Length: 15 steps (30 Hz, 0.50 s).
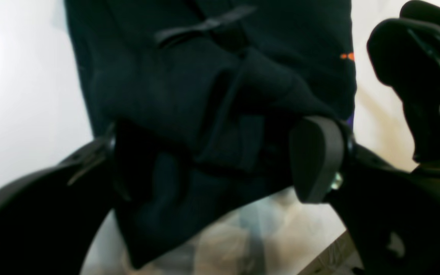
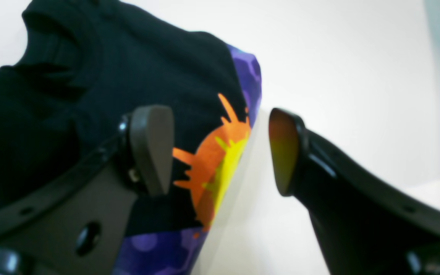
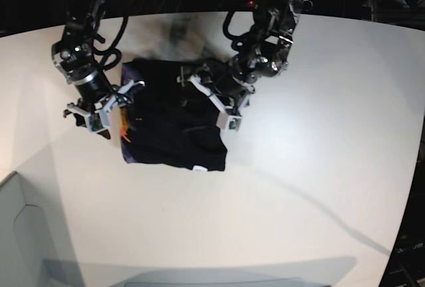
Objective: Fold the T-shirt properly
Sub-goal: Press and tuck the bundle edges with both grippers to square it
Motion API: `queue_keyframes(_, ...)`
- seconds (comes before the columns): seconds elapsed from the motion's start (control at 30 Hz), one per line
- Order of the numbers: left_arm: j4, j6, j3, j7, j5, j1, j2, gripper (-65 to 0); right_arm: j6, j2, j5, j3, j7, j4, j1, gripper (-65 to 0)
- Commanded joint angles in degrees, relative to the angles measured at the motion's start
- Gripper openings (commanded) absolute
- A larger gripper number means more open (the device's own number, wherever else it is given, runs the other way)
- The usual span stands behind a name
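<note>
No readable writing anywhere, as far as I could see. Closest thing to a label was the tiny white tag [image 3: 198, 169] poking out at the shirt's near edge in the base view, way too small to read.

Nearest the base camera was just bare white table [image 3: 265, 220]. Further back the black T-shirt [image 3: 174, 124] lay bunched into a rough square between the two arms.

The right gripper [image 2: 220, 152] had its jaws spread wide, straddling the shirt's edge where the orange sun print [image 2: 214, 160] and purple print [image 2: 248, 78] showed. One pad [image 2: 153, 149] sat over the fabric, the other over bare table, nothing pinched.

The left gripper [image 1: 208, 160] was also spread wide, hovering over dark folds. That wrist view was blurry, so I couldn't tell if the pads touched the cloth. Most of the print was folded out of sight.
</note>
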<state>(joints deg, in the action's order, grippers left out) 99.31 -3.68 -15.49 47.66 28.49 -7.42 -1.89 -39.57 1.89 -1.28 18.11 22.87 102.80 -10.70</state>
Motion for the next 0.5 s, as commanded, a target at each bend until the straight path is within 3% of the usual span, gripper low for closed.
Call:
queue_keyframes(0.0, 0.08, 0.30, -0.12, -0.76, 0.39, 0.96, 0.44, -13.8, -0.43, -0.26, 0.88, 0.05, -1.64, 1.06, 0.55, -25.4)
queue_keyframes(0.2, -0.10, 0.56, -0.12, -0.76, 0.74, 0.78, 0.35, -39.8, -0.43, -0.53, 0.88, 0.84, -1.64, 1.06, 0.72, -25.4)
queue_keyframes(0.37, 5.53, 0.30, -0.03, -0.14, 0.92, -0.45, -1.58, -53.1, -0.43, -0.62, 0.88, 0.84, -1.55, 1.06, 1.69, -25.4)
queue_keyframes(0.47, 10.89, 0.12, 0.23, -0.05, 0.65, -2.91, -3.52, -65.0, -0.43, -0.62, 0.97, 0.84, -1.55, 1.06, 1.69, -25.4)
